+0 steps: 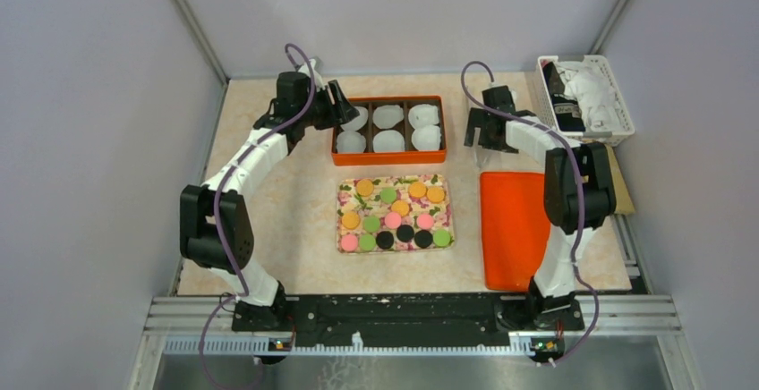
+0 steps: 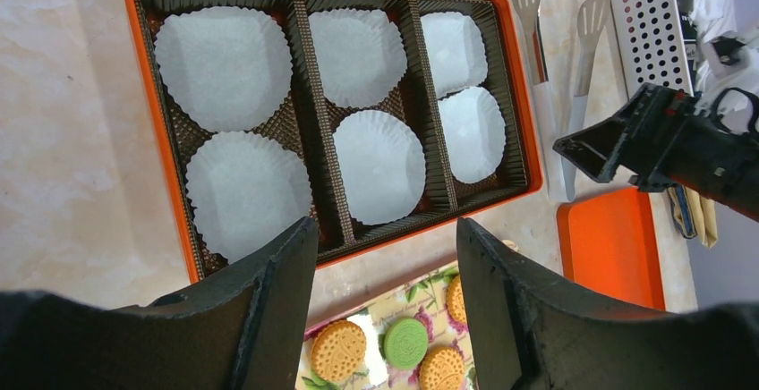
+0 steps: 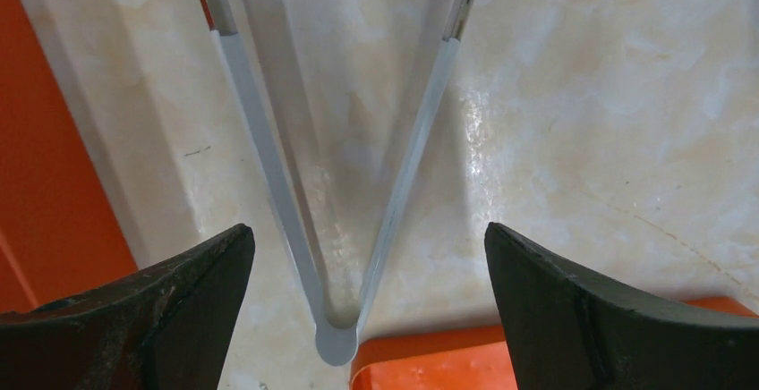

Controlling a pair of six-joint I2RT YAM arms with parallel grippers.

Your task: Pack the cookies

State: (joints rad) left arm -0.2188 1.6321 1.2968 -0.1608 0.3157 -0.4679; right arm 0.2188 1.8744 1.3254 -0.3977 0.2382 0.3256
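Top external view: the cookies (image 1: 392,220) lie in rows on a floral tray (image 1: 344,195), on the near side of both pincers and well apart from them. The tongs are hidden under the right arm here, and the contents of the white basket (image 1: 618,104) are hard to make out. From the left wrist, only four cookies show, cut off at the bottom edge between the fingers. From the right wrist, the tips of the tongs (image 3: 333,341) run off the top.

A strip of bare tabletop (image 1: 313,193) separates the tray from the orange box (image 1: 389,156) of six paper cups (image 1: 388,117). The corner of an orange lid (image 1: 512,229) sits just beside the hinge of the tongs.

The left arm bows outward at the elbow. The left pincer (image 1: 343,104) is spread and empty above the left end of the box. The right arm folds high, and the right pincer (image 1: 477,135) is spread wide, with the tongs lying between its fingers, not pinched.
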